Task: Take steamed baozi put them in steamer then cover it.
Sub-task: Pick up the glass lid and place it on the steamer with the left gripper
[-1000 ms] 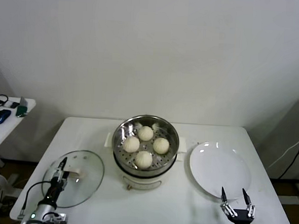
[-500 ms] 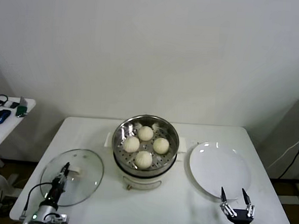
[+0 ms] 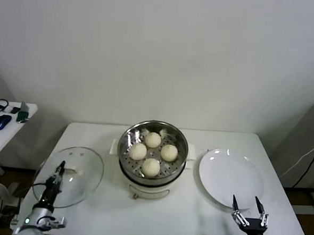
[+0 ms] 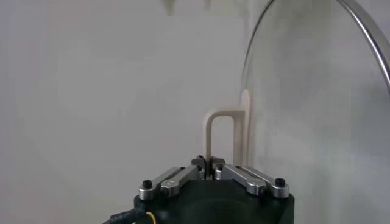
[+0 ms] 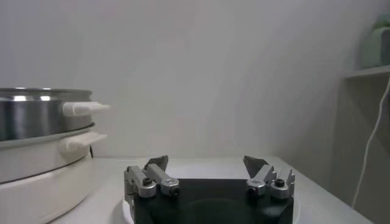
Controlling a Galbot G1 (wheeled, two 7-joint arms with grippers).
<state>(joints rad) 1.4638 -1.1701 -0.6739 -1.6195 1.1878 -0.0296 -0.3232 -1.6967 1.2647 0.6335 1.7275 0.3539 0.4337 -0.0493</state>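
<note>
At the far left, a small white side table (image 3: pixel 10 120) is standing apart from the white rectangular work table (image 3: pixel 162 213). Over the work table's left end, the left gripper (image 3: pixel 59 170) is pinching the cream-white handle (image 4: pixel 220 131) of the round clear glass cover with its metal rim (image 3: pixel 68 177); its fingers are closing on that handle from both sides. The cover is tilting and reaching out past the table's left edge, well apart from the pot.

In the middle, the round shiny stainless-steel steamer on its white base with side handles (image 3: pixel 152 154) is sitting uncovered, and the 4 pale cream-white dome-shaped steamed baozi (image 3: pixel 152 152) are lying close together on its perforated tray. Bare tabletop is showing between cover and steamer, and in front of the steamer toward the near edge.

Just beside the steamer's right handle, a flat round white plate (image 3: pixel 230 178) is lying bare. At the table's near right edge, the right gripper (image 3: pixel 250 209) is hovering by the plate's near rim with its 2 fingers spread wide, holding nothing.
</note>
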